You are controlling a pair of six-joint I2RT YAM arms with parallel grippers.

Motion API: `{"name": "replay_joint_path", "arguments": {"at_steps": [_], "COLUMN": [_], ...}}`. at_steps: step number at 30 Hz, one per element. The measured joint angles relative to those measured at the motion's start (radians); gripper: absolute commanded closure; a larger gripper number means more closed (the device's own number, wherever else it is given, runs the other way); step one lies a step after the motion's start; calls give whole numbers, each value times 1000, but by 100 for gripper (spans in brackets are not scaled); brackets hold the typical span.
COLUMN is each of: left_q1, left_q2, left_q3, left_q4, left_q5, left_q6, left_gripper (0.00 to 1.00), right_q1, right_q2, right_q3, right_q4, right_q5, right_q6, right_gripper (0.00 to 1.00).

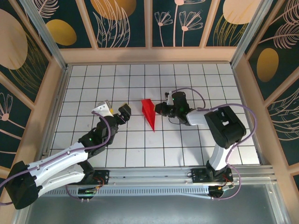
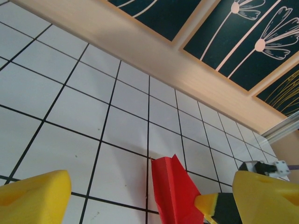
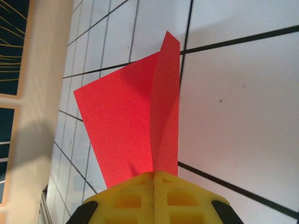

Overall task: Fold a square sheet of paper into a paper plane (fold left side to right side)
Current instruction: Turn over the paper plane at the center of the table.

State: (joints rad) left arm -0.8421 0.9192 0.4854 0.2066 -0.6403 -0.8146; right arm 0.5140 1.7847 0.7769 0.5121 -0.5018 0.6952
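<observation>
One paper plane (image 1: 149,113) is pinched by the closed right gripper (image 1: 160,109).
At its nine o'clock, the left gripper (image 1: 114,112) is spread wide, empty.

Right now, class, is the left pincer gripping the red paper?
No, the left pincer stands open beside the red paper, with a gap between them.

left fingers (image 2: 32,198) spread wide | right fingers (image 3: 140,184) pressed together, elbow bent
</observation>
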Motion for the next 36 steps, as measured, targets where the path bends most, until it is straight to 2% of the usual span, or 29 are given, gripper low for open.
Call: {"name": "replay_joint_path", "arguments": {"at_steps": [7,14,20,23,26,31,36], "left_q1": [16,46,59,71,109,222,256], "left_q2": [31,121,204,240,274,369,522], "left_q3": [1,45,87,101,108,96,109], "left_q4": [-9,-33,-36,-37,-27,65,143], "left_q5": [21,90,164,202,286,505,704], "left_q6": [-3,-22,-29,-32,-58,-128,-163], "left_gripper": [10,10,10,9,10,16,22], "right_q1": [-3,-8,-11,-11,-11,-11,-11], "right_q2": [29,28,13,7,2,2,2], "right_q3": [-19,-21,-39,-39,-39,-42,-45], "right_q4": [-6,-46,-61,-68,-68,-68,-76], "right_q5": [36,64,69,74,74,74,74], "right_q6": [-12,-39,-42,-45,-51,-57,-61], "right_gripper": [100,100,94,93,93,93,94]}}
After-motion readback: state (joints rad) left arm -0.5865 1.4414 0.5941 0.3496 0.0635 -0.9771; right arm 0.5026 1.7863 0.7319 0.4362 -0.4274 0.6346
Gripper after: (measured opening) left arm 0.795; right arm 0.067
